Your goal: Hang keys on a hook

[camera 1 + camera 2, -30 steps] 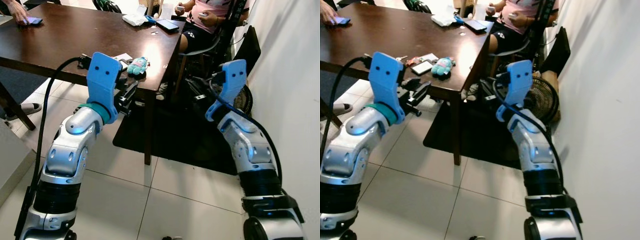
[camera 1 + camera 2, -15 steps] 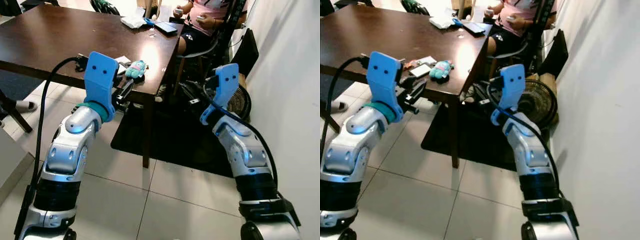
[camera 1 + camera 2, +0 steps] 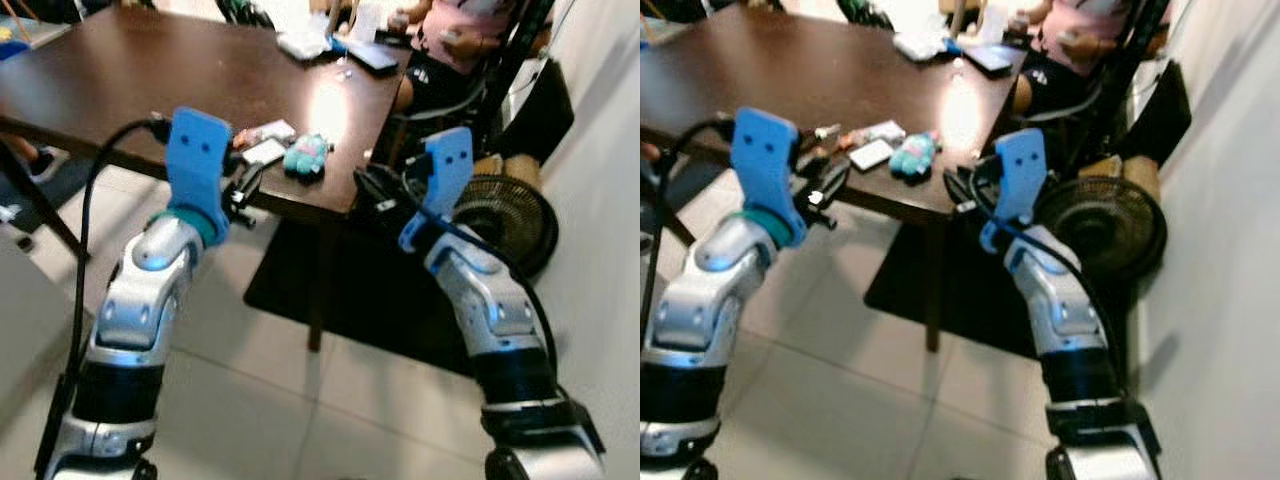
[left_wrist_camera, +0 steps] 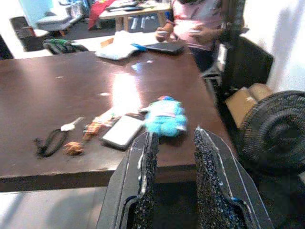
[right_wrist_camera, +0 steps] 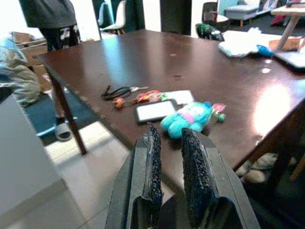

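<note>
The keys (image 5: 121,90) lie on the dark wooden table (image 3: 150,80), on a black loop next to a small orange charm (image 4: 72,148). Beside them are a white phone-like slab (image 4: 122,132) and a teal plush toy (image 3: 305,158). My left gripper (image 3: 250,180) hovers at the table's near edge, short of the keys, its fingers slightly apart and holding nothing. My right gripper (image 3: 370,185) hangs off the table's near corner, just past the plush toy. Its fingers are a narrow gap apart and hold nothing.
A person in a pink top (image 3: 455,30) sits at the table's far right corner, and another person (image 5: 45,19) stands at its far left. A black floor fan (image 3: 505,215) stands by the white wall (image 3: 610,200). A dark mat (image 3: 290,285) lies under the table.
The camera has swung, so the table and fan sit more to the right and the picture is blurred. Both arms keep the same raised pose, with the fingers unchanged.
</note>
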